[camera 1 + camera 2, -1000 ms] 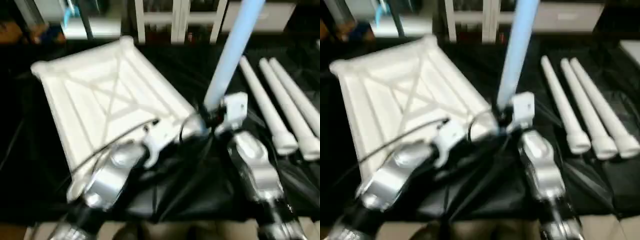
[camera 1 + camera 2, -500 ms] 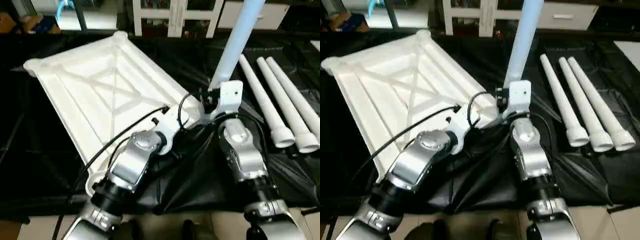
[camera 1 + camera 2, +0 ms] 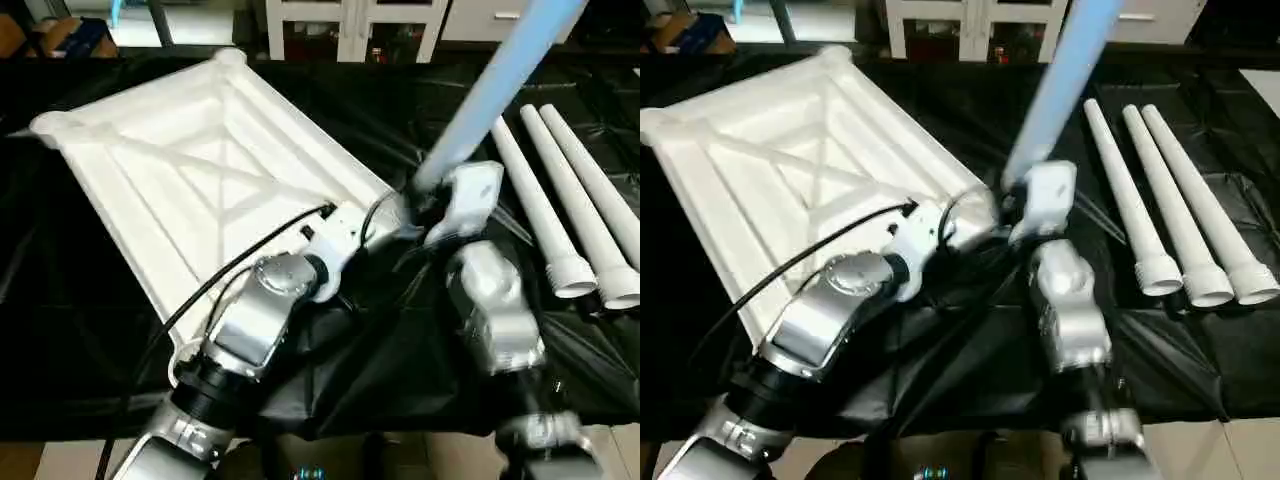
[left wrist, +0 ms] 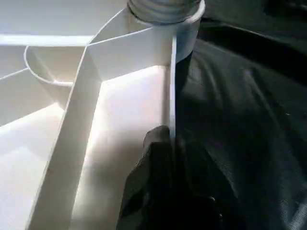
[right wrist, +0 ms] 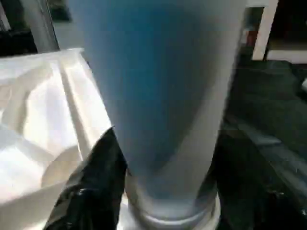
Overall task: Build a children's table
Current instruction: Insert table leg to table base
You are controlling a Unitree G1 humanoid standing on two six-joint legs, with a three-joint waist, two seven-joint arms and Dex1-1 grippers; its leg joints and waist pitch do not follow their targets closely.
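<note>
White plastic table top (image 3: 180, 180) lies mid-left; my left gripper (image 4: 170, 143) pinches its edge wall, my right gripper (image 3: 425, 200) clasps the standing leg (image 3: 490, 95) at centre.

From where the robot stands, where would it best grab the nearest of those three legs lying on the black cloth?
Mid-shaft, from above. The nearest leg lies flat with its slim, round tube exposed; its flared end is wider, and the next leg crowds one side.

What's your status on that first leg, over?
Left gripper shut on tabletop rim. Right gripper around upright leg, at near corner socket. Three legs lying on robot's right. Nothing blocking.
</note>
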